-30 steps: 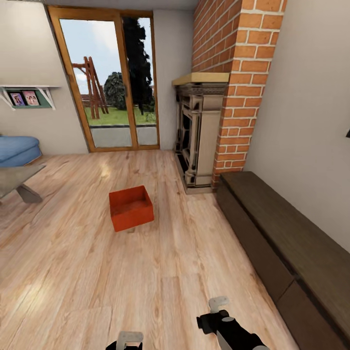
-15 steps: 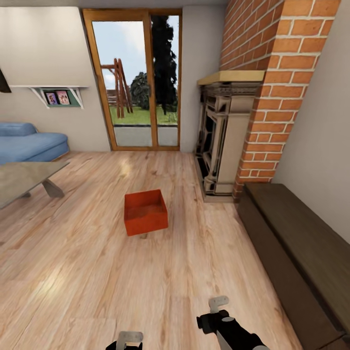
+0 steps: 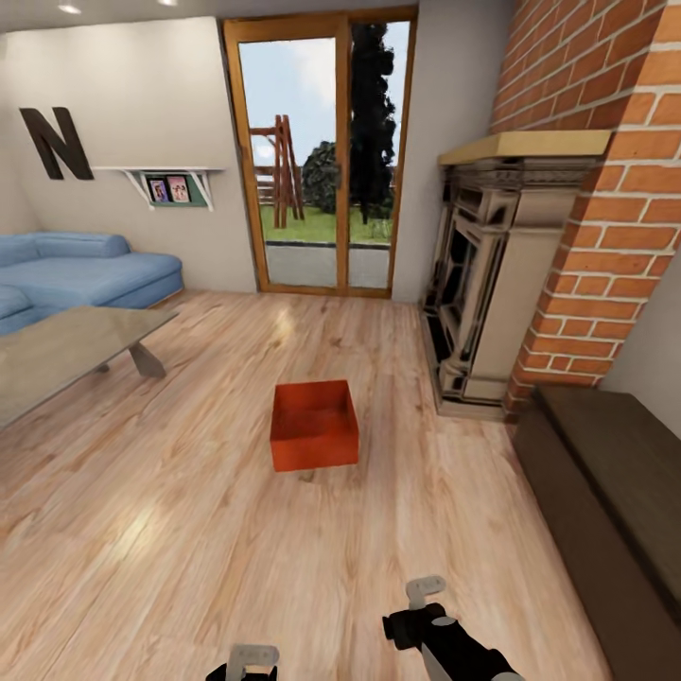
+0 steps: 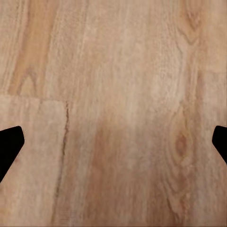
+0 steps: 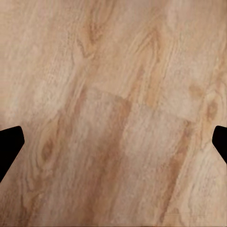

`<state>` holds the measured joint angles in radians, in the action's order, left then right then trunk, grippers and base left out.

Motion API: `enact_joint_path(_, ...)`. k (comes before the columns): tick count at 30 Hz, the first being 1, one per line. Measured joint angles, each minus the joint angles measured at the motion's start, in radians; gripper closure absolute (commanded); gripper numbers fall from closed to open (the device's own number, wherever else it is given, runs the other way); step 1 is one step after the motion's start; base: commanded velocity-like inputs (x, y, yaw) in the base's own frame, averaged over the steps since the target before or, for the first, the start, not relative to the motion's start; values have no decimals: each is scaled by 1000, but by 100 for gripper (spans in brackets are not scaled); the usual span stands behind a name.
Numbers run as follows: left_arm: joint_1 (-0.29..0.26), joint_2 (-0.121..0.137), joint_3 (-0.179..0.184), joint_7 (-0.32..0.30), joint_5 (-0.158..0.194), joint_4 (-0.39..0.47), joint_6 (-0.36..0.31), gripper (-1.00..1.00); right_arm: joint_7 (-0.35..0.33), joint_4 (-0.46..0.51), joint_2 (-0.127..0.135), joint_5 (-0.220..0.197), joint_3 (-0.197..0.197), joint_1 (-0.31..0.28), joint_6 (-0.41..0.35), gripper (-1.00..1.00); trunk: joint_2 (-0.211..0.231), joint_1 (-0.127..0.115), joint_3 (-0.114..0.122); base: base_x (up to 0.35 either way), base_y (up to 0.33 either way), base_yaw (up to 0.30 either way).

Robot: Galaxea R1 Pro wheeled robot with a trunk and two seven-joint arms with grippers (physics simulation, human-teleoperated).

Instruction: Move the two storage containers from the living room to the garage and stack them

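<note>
A: Where is the storage container (image 3: 314, 426)?

B: On the wood plank floor (image 3: 189, 530), out in front of the fireplace (image 3: 482, 284) and apart from its hearth, nearer the fireplace than the glass door (image 3: 322, 161). Only one bin is visible here.

A: How would it handle?

B: My guess is light, stiff plastic, empty, with smooth walls that could slip. It looks too wide for one gripper, so I'd press in on two opposite walls, or pinch the rim on each side.

A: Which way does it point?

B: It sits upright, mouth up. It looks nearly square; I can't tell its long axis. One wall faces the robot, about parallel to the glass door.

A: And the grippers?

B: The left gripper (image 4: 113, 142) and right gripper (image 5: 113, 142) are both spread wide, empty, over bare floor.
</note>
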<state>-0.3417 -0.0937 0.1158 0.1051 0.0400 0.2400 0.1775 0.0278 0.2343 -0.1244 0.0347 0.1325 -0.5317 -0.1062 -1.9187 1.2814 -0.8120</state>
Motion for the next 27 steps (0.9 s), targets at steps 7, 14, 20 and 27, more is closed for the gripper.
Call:
enact_joint_path(7,0,0,0,0,0,0,0,-100,0,1,1,0,0,0,0,-100,0,0,0,344,-2,238)
enact_joint_path(14,0,0,0,0,0,0,0,-100,-1,2,1,0,0,0,0,-100,0,0,0,344,-9,57)
enact_joint_path(20,0,0,0,0,0,0,0,-100,0,4,2,0,-2,0,0,-100,0,0,0,344,-85,8)
enact_joint_path(27,0,0,0,0,0,0,0,-100,2,12,3,-1,-4,0,-1,-100,0,0,0,342,-153,1)
